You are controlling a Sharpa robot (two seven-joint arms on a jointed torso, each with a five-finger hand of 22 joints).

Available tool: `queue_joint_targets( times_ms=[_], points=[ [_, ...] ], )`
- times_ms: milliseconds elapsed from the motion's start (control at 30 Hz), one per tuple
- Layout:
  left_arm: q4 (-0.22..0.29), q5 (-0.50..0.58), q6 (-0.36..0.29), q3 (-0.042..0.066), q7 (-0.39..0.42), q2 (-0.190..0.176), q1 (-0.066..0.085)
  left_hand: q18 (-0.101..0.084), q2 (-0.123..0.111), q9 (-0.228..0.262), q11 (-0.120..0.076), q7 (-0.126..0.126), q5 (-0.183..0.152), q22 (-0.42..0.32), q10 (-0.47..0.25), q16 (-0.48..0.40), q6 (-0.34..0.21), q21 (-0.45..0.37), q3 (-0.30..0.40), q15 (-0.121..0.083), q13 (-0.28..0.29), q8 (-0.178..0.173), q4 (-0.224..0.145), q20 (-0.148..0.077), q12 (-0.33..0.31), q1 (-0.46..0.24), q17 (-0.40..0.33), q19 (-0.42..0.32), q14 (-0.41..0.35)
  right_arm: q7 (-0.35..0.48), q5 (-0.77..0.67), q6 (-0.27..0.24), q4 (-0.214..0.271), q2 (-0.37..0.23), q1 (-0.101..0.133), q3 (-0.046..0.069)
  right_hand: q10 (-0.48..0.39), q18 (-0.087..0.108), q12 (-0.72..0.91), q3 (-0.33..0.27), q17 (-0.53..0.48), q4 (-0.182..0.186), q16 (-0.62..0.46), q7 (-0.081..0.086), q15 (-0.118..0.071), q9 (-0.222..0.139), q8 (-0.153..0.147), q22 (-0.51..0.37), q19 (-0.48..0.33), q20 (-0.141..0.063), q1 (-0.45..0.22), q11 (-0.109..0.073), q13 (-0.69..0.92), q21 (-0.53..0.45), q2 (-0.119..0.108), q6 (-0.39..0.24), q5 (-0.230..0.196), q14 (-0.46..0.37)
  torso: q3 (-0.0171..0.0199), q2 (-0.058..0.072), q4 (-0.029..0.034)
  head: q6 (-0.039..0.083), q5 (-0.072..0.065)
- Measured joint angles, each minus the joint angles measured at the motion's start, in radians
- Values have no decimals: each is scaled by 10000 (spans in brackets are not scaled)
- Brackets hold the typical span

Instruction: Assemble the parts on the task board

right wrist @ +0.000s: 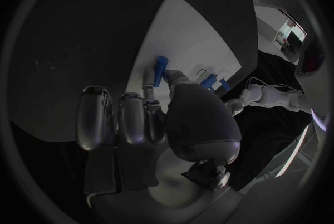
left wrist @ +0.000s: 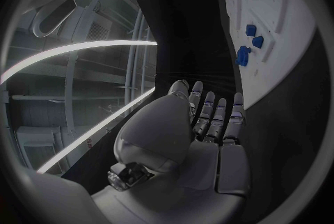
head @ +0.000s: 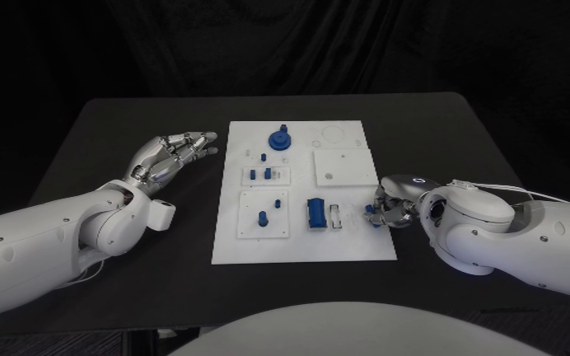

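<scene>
The white task board (head: 357, 245) lies mid-table, with a blue round knob (head: 280, 138) at its far end, small blue pegs (head: 268, 173) in the middle and a blue block (head: 316, 213) near the front. My right hand (head: 393, 205) is curled at the board's right edge. Its thumb and a finger pinch a small blue peg (right wrist: 161, 68) just over the board (right wrist: 188, 23). My left hand (head: 178, 154) hovers left of the board, fingers straight and apart, holding nothing. In the left wrist view the left hand (left wrist: 209, 123) points along the board (left wrist: 292, 23).
A white square plate (head: 343, 166) sits on the board's right half, and a pale slim piece (head: 338, 216) lies beside the blue block. Bare black table (head: 142, 125) surrounds the board, with dark curtain behind.
</scene>
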Motion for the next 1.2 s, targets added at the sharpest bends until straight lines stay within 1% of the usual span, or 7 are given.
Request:
queue_joint_targets(
  times_ms=[67,267,333,400,467,800,1200],
  points=[
    [-3,0,0,0,0,1,0,0,-8,0,0,0,0,0,0,0,0,0,54,0,0,0,0,-23,0,9,0,23,0,70,244,-223,-11,6,-4,0,-1,0,0,138,-7,-138,0,24,1,42,-180,0,19,19,157,1,0,-37,2,-24,216,-1,0,-1,2,0,6],
    [-23,0,1,0,0,14,-3,0,5,-3,0,0,47,-9,0,0,0,0,96,0,0,0,-42,-36,0,77,-1,35,0,280,1256,-878,-61,-7,-22,-8,-22,0,0,218,10,-252,0,5,38,-48,-275,0,36,36,508,22,-1,-38,19,-2,622,-2,0,-2,5,0,12],
    [-31,0,2,0,0,21,-5,0,0,-9,0,0,47,-11,-1,0,0,0,101,0,0,0,-37,-36,0,97,-1,35,0,355,1687,-1079,-62,-21,-22,-8,-36,-1,0,193,31,-277,0,30,43,-486,-291,0,36,35,579,36,-1,-37,26,55,765,-5,0,-4,10,0,12],
    [-39,0,4,0,0,25,-12,0,31,-9,-1,0,47,-19,0,0,0,0,124,0,0,0,-14,-36,0,127,-1,36,0,461,2237,-1317,-57,-44,-22,-2,-36,0,0,193,69,-277,0,23,62,-1170,-241,0,36,36,618,36,-2,-37,40,89,846,-9,1,-8,12,0,18],
    [-42,0,5,0,0,26,-18,0,31,-9,-1,0,85,-18,0,0,0,0,124,26,0,0,-13,-36,0,127,-1,35,27,559,2713,-1510,-33,-77,-23,-5,-36,-1,0,193,123,-277,0,19,70,-1417,-249,0,36,36,631,36,-2,-37,54,92,934,-1,1,-9,12,0,35],
    [-55,0,9,0,0,53,-42,1,31,-8,-1,0,85,-18,-1,0,0,0,153,37,0,0,-42,-36,0,127,-2,35,37,1044,5145,-2193,374,-288,53,-51,-37,-1,0,193,323,-277,51,25,72,-1387,-188,0,36,35,654,37,-3,60,78,158,969,-2,5,-9,6,0,69],
    [-67,0,12,0,0,104,-45,0,-9,-8,26,0,85,-18,27,0,0,0,152,37,0,0,-42,-36,0,167,-2,35,37,1438,6362,-2372,400,110,181,-43,-37,-1,0,195,365,-278,112,5,73,-1392,-188,0,36,36,494,37,-4,60,87,180,968,-2,0,-8,13,0,39]
  ],
)
